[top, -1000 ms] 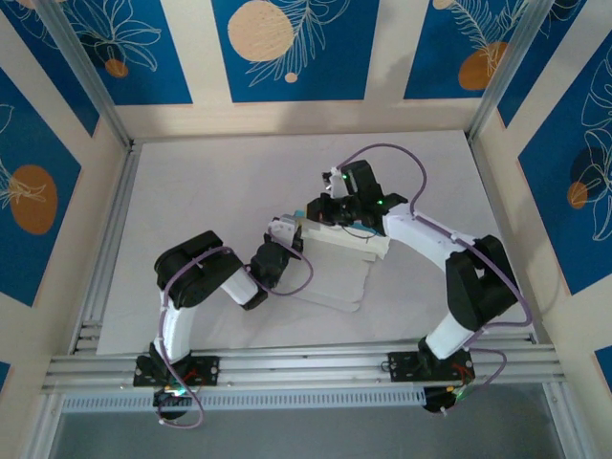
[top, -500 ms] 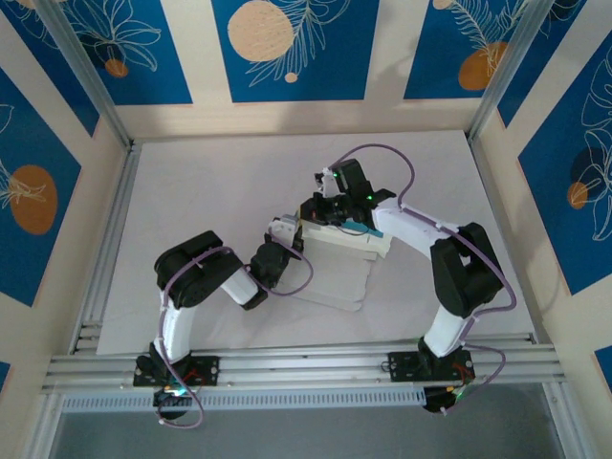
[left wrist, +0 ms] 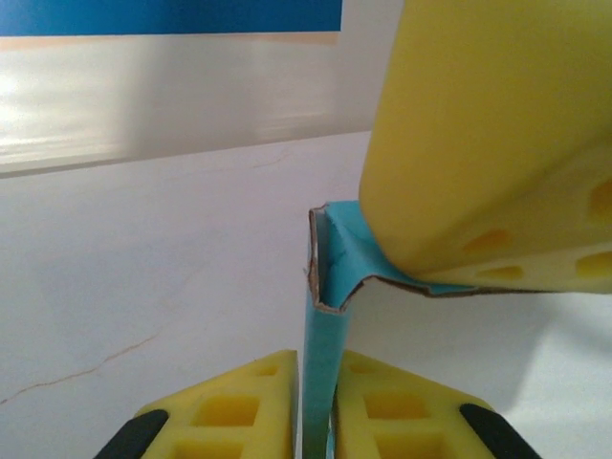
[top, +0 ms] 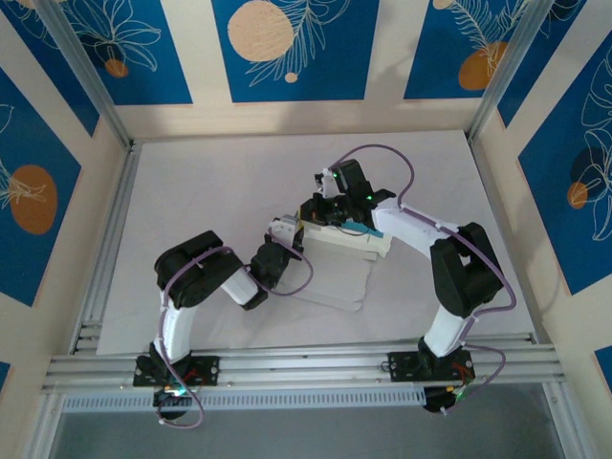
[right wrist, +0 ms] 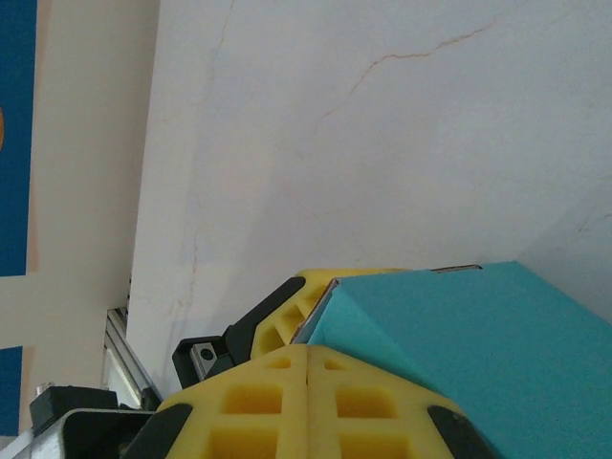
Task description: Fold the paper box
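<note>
Well, starting from the near edge, the left gripper [left wrist: 317, 378] comes first. Its yellow foam pads [left wrist: 273, 382] stand either side of an upright light-blue flap, very close to it. I cannot tell whether they are pinching it or sitting slack beside it.

That flap belongs to the thin card paper box [top: 330, 277], white on one face and light blue on the other. It sits in the middle of the pale, faintly veined table top [top: 191, 182], between the two arms. Its nearer part lies as a flat white sheet. Only along the far edge is a low wall raised, with blue showing at the corner.

Just past that, the right gripper [right wrist: 306, 387] has its jaws pressed together with nothing between them. The side of one finger bears on a blue flap at that corner, seemingly pushing it in and down over the wall. Beyond it the table runs to blue-and-cream patterned wall panels [top: 287, 48].

I would judge the job well short of half done. One corner is being formed, its edge a bit crumpled. The remaining walls want raising and the tabs tucking before this is a shallow box.
</note>
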Available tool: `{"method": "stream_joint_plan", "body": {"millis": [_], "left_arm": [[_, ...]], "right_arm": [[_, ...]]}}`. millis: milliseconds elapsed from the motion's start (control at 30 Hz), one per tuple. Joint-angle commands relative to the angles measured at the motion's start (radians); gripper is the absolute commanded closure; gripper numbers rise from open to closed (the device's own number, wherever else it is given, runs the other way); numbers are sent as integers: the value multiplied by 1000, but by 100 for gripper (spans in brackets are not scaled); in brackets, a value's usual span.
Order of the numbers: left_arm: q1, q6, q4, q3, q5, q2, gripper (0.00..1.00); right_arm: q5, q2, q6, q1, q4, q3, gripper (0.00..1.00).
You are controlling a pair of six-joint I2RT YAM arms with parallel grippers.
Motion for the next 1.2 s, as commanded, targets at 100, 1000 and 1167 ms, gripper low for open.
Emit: {"method": "stream_joint_plan", "body": {"millis": [100,1000,1167], "left_arm": [[-11,-13,-4,-21,13,2,77],[34,6,-4,-5,173,-9,77],[38,28,-4,10,196,11,87]], "right_arm": [[15,-27,2,2,-68,19,100],[-2,-42,24,14,-53,7,100],[-4,-39,27,16,-49,7,100]]}}
